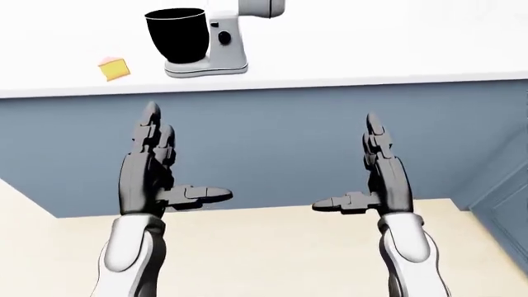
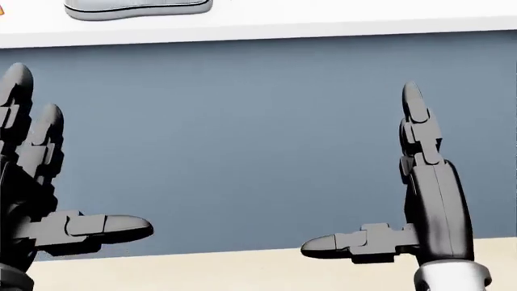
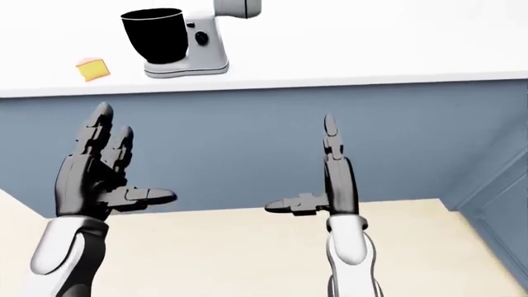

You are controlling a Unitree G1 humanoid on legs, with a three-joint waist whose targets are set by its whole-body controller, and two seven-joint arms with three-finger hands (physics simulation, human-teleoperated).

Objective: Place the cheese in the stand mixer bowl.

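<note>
Yellow cheese [image 1: 114,68] on counter, above left hand [image 1: 148,170] | both hands released

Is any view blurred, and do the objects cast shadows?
Left-eye view: sharp, evenly lit; cheese and stand mixer cast almost no shadow on the white counter. Head view: sharp too, but crops the mixer to its base; left hand cut off.
</note>
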